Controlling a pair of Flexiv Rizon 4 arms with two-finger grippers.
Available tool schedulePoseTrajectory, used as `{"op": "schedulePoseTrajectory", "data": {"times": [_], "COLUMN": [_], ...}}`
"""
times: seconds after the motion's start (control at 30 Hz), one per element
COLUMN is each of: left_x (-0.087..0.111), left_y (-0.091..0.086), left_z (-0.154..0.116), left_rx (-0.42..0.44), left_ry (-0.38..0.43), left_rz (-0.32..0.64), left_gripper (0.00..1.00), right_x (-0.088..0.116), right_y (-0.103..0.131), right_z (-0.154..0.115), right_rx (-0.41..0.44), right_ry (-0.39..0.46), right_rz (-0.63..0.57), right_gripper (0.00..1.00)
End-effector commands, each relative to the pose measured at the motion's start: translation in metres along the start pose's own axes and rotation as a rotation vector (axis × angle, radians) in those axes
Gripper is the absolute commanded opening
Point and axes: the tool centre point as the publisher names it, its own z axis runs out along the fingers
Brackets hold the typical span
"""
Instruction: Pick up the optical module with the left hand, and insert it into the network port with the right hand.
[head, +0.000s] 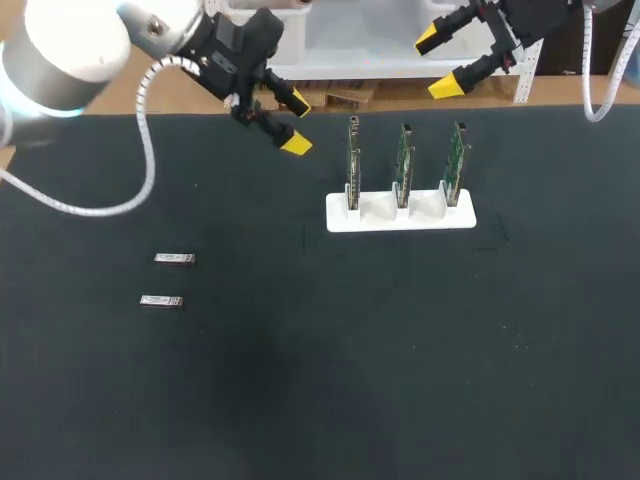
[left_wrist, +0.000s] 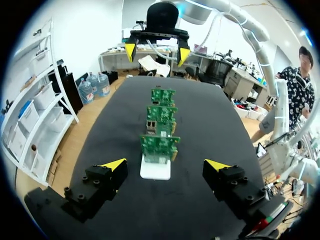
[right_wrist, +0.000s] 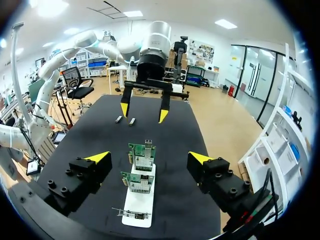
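In the head view, my left pincer (head: 297, 122) hangs over the far part of the black table (head: 320, 400), fingers spread and empty. My right pincer (head: 440, 63) is beyond the far edge, at about two o'clock from it, also spread and empty. Two optical modules (head: 174, 260) (head: 161, 301) lie flat on the table, one just beside the other, at about seven o'clock from my left pincer and well apart from it. A white stand (head: 400, 215) sits at five o'clock from the left pincer, with three circuit boards (head: 404, 160) upright in a row in it. The modules are at eight o'clock from the stand.

From my left wrist, the left pincer (left_wrist: 165, 165) is wide open with nothing between its yellow tips. Dead ahead at twelve o'clock the white stand (left_wrist: 155, 172) holds the circuit boards (left_wrist: 160, 147), lined up one behind another. Past them my right pincer (left_wrist: 157, 51) faces me, fingers parted.

From my right wrist, the right pincer (right_wrist: 149, 157) is likewise wide open and holds nothing. The white stand (right_wrist: 137, 202) and circuit boards (right_wrist: 142, 150) lie under and just ahead of it. Farther out at twelve o'clock my left pincer (right_wrist: 144, 112) points down, open. The two optical modules (right_wrist: 119, 119) (right_wrist: 132, 121) lie on the table near its tips, untouched.
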Motion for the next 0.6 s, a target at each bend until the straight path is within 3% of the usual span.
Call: {"op": "schedulePoseTrajectory", "data": {"times": [0.03,0.4,0.6], "left_x": [0.004,0.035,0.046], "left_y": [-0.001,-0.031,-0.04], "left_z": [-0.015,-0.037,-0.041], "left_rx": [0.08,0.14,0.137], "left_ry": [0.146,0.365,0.41], "left_rz": [0.01,0.011,-0.008], "left_gripper": [1.0,1.0,1.0], "right_x": [0.0,0.0,0.0], "right_y": [0.002,0.002,0.002], "right_z": [0.0,0.0,0.0], "right_rx": [0.004,0.004,0.004], "right_ry": [0.0,0.0,0.0], "right_rz": [0.0,0.0,0.0], "right_gripper": [1.0,1.0,1.0]}}
